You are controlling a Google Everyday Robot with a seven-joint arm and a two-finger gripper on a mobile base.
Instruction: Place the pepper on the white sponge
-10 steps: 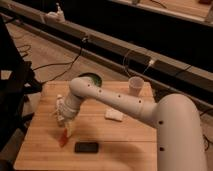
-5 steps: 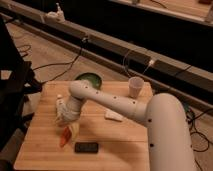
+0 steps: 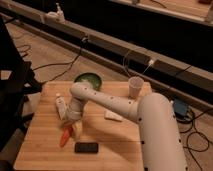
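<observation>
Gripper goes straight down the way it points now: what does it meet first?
Probably the pepper: the gripper hangs low over the wooden table, with the pepper's upper end right by its tip. It might instead land on bare board beside it; depth is unclear.

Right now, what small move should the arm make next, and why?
Probably settle the gripper onto the pepper to take it: the gripper sits right beside the pepper on the wooden table, while the white sponge lies apart, farther right in the view, bare.
</observation>
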